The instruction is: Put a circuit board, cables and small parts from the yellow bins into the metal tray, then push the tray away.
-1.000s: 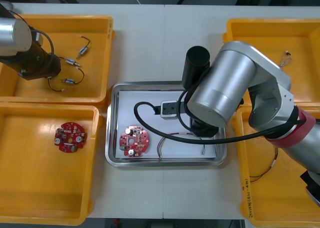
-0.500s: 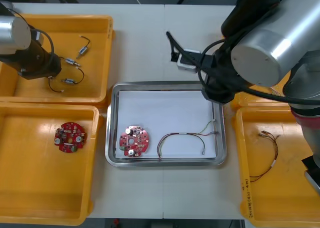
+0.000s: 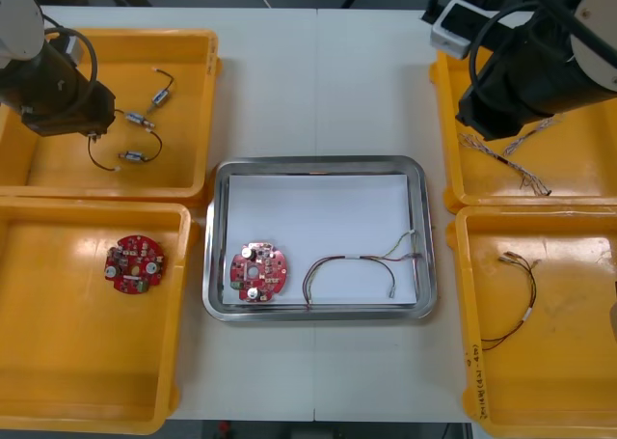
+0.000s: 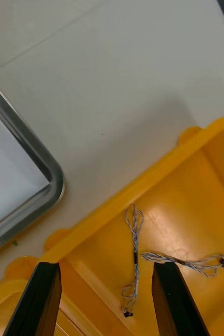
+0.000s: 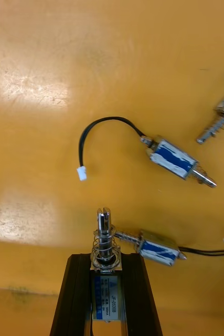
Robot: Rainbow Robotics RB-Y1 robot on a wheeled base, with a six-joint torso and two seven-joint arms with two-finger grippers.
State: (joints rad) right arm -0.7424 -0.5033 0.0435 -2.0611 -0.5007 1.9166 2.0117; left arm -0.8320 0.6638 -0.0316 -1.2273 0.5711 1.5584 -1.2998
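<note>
**Upper left pinches, upper right open**

The left gripper (image 5: 105, 262) pinches one small metal part (image 5: 105, 242), its blue label (image 5: 105, 304) partly readable. Three more lie in that yellow bin (image 3: 58, 174). The right gripper (image 4: 107, 286) gapes empty over two blue and white cables (image 4: 135, 247). Centre frame, the metal tray (image 3: 220, 236) holds one circuit board (image 3: 257, 271) and one red and yellow cable (image 3: 362, 263).

The blue label on the small metal part (image 5: 107, 295) seems to read "JF-0530B"; its other lines are too small to read.
</note>
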